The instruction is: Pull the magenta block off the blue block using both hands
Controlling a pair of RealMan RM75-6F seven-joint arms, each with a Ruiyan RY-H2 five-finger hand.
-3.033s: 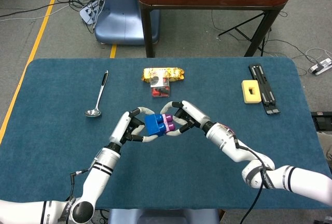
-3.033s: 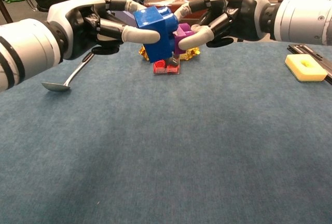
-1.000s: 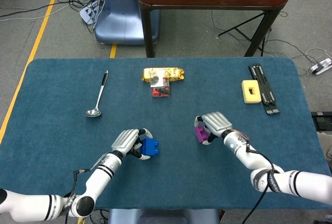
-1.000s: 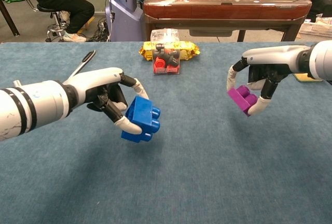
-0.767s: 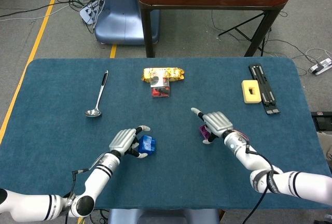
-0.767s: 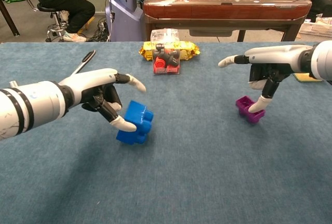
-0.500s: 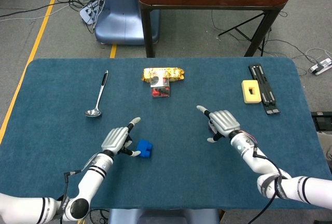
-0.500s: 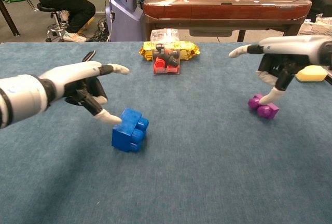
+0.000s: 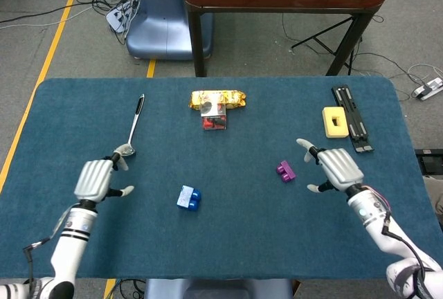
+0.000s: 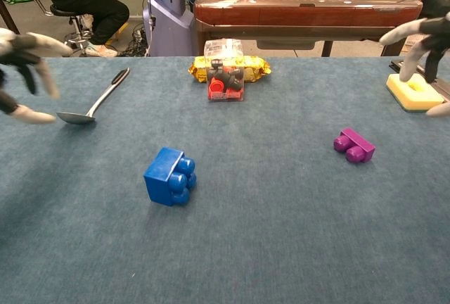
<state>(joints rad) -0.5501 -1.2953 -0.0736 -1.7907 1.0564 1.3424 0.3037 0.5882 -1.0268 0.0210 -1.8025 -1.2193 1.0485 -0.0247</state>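
The blue block lies on its side on the blue table, left of centre. Apart from it, to the right, the small magenta block also lies on the cloth. My left hand hovers far left of the blue block, fingers spread, holding nothing. Over on the other side, my right hand is just right of the magenta block, fingers spread and empty. Neither hand touches a block.
A metal spoon lies at the left, near my left hand. A gold snack packet and a small red and black box sit at the back centre. A yellow sponge-like block and a black bar lie back right.
Both hands have let go of the blocks and drawn outward, left hand leftward, right hand rightward. The blue and magenta blocks now lie alone on the cloth.
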